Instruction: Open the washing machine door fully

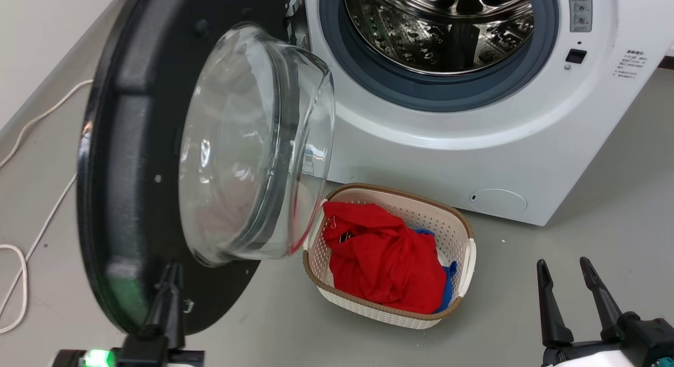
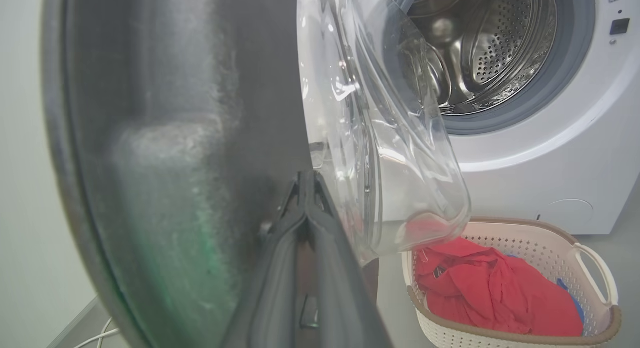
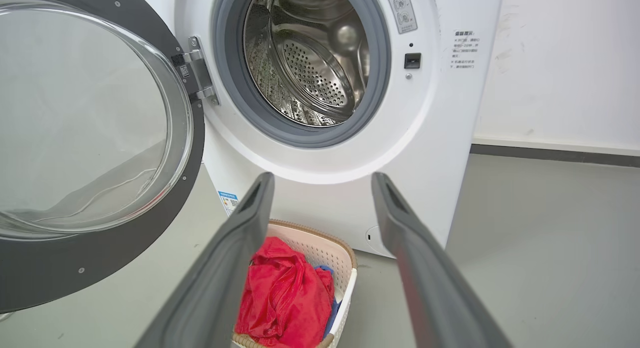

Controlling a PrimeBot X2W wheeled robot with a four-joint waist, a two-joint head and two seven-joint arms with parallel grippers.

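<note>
Left hand (image 1: 171, 269), lower left: fingers closed together, gripping nothing, tips against the inner face of the washing machine door (image 1: 131, 146) (presumably to push it wider). Right hand (image 1: 563, 261), lower right: spread, empty.

One washing machine (image 1: 526, 146) is counted, with one washing machine door (image 1: 126, 146) and one steel drum (image 1: 447, 35). One basket (image 1: 463, 235) is seen, and in it one red garment (image 1: 384, 256) and one blue cloth (image 1: 450, 283). Two claws are counted, the left claw (image 1: 171, 275) and the right claw (image 1: 563, 264), with two fingers (image 1: 550, 304) each.
</note>
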